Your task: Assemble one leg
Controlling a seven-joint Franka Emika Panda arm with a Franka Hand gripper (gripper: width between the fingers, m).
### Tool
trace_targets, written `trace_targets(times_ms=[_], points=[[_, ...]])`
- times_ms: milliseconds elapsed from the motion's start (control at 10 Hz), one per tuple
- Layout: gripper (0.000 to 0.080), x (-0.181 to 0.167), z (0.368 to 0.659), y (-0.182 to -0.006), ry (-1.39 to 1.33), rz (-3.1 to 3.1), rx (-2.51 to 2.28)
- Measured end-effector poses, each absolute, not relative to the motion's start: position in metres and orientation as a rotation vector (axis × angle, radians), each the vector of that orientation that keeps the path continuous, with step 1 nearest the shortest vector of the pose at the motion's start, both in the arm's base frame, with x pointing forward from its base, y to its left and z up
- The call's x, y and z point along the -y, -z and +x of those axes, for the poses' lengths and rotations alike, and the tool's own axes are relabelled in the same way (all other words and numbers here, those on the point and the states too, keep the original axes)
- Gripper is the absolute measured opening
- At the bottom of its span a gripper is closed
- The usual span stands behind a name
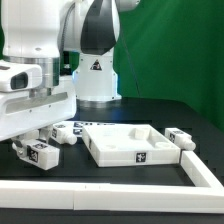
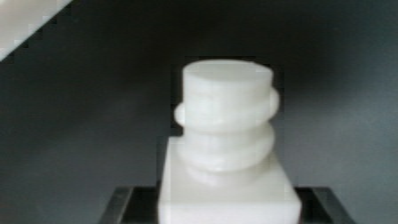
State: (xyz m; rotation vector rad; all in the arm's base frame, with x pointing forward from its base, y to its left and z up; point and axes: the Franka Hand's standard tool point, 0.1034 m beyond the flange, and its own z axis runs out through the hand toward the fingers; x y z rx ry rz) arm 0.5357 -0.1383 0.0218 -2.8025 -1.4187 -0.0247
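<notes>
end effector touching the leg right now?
Touching. The wrist view shows the leg wedged in the end effector, with its square base flush against the dark fingers on both sides and no gap.

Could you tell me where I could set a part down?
Bare black table lies between the large white square tray piece and the white front rail. The exterior view's left is crowded: the gripper grips one short white tagged leg among other legs.
</notes>
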Motion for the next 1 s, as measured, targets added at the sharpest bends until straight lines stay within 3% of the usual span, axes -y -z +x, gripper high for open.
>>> trace_targets(times_ms=[100, 200, 300, 400, 500, 800, 1000], points=[[0.0285, 0.138, 0.535, -0.021, 0.024, -2.802, 1.418], [0.0347, 0.138, 0.535, -0.021, 0.024, -2.802, 1.418], [0.0512, 0.138, 0.535, -0.022, 0.025, -2.803, 1.418], [0.0512, 0.137, 0.536, -0.027, 0.041, -2.828, 1.388], [0.0624, 0.133, 0.533, -0.041, 0.045, -2.876, 1.296], [0.0648, 0.073, 0.521, -0.079, 0.075, -3.035, 0.880], [0.0649, 0.040, 0.521, -0.076, 0.068, -3.054, 0.778]])
